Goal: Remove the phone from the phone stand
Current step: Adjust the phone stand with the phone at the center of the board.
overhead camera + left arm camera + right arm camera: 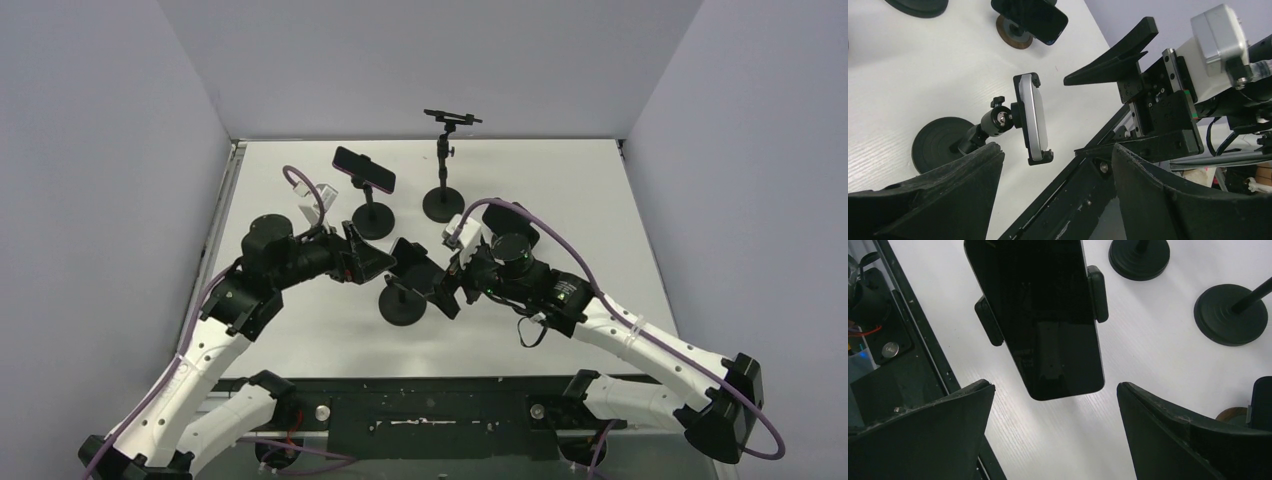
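Left end effector (1057, 149) and right end effector (1055, 385), both spread, flank the phone (1034, 119).
Neither one's fingers touch it: the left faces the phone's thin edge, the right faces its dark screen. The phone sits tilted in the clamp of the near stand (402, 305) on the table (560, 200). Farther back are a second phone (364, 168) on its own stand and a tall stand (442, 170).

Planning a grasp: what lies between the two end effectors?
Only the phone, clamped in its stand; the top view shows it.
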`<state>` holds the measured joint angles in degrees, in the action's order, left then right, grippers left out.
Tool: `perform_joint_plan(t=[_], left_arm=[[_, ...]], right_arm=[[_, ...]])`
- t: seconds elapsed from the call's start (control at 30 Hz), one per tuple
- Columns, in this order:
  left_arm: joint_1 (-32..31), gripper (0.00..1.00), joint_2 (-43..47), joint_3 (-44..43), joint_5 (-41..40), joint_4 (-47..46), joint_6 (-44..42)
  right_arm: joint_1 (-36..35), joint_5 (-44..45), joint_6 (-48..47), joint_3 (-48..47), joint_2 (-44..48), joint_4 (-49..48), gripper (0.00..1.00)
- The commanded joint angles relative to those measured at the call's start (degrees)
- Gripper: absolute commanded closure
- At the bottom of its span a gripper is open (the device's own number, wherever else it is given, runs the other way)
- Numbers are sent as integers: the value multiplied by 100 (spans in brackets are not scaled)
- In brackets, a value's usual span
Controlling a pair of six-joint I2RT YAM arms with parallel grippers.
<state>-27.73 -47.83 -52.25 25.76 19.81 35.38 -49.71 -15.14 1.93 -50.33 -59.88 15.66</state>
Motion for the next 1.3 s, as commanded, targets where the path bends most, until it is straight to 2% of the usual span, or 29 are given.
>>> perform_joint_plan(t=[0.0, 0.1, 0.27, 0.6, 0.97, 1.23, 1.27], left_arm=[[-132, 27, -203, -215, -63, 81, -214], [-253, 35, -419, -344, -232, 189, -319], [-393, 42, -767, -560, -549, 472, -640], [-400, 63, -1158, -830, -463, 426, -1001], [-398, 68, -1342, -833, -18, 477, -1203], [-384, 99, -1350, -916, 296, 415, -1294], [-376, 100, -1362, -933, 343, 402, -1303]], right_arm=[[-38, 248, -151, -20, -18, -630, 0], [-37, 329, -149, -53, -10, -542, 0], [-39, 397, -53, -103, 198, -329, 0], [-38, 497, 7, -197, 343, 21, 0], [-44, 573, 173, 72, 406, -458, 0], [-44, 431, 115, 112, 347, -627, 0], [-43, 359, 95, 130, 353, -676, 0]])
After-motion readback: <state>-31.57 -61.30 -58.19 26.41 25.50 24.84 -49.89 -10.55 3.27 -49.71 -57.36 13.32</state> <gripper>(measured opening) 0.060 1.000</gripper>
